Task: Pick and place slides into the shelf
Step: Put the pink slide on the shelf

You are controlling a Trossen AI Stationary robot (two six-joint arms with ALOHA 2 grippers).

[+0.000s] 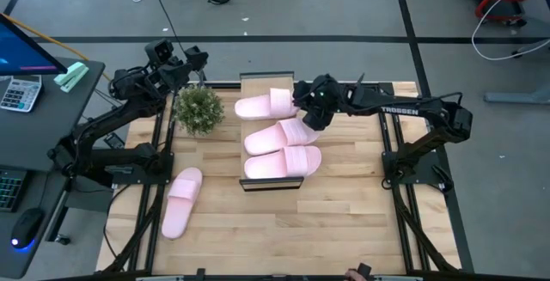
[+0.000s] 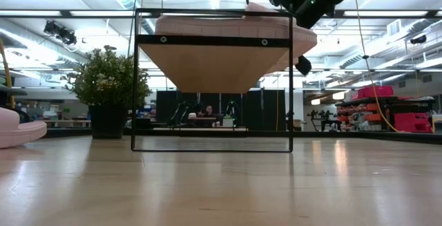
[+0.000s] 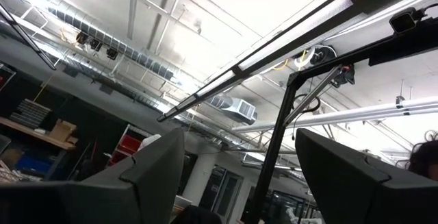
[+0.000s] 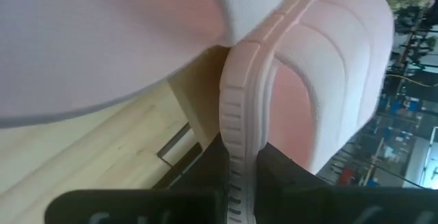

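Note:
Three pink slides are at the wood-topped shelf (image 1: 249,174) in the table's middle: a far one (image 1: 262,106), a middle one (image 1: 273,137) and a near one (image 1: 279,163). My right gripper (image 1: 311,119) is shut on the far slide's right end. Whether that slide rests on the plank, I cannot tell. A fourth slide (image 1: 180,202) lies flat on the table near the left edge. My left gripper (image 3: 239,183) is raised at the far left, open and holding nothing, pointing up at the ceiling. My right gripper pinches the far slide's ribbed sole rim (image 4: 236,125) between its two fingers, right beside the wide strap (image 4: 342,59). The fingers come from the table's right, slanting down. The slide is about level in the hold, over the shelf plank (image 4: 147,138) beyond the other two slides.
A potted plant (image 1: 198,109) stands on the table just left of the shelf's far end. The shelf's thin black frame (image 2: 132,81) rises from the table. A desk with a calculator (image 1: 19,92) and a monitor is beyond the left edge. The table's near half is bare wood (image 1: 284,229) but for one pink slide.

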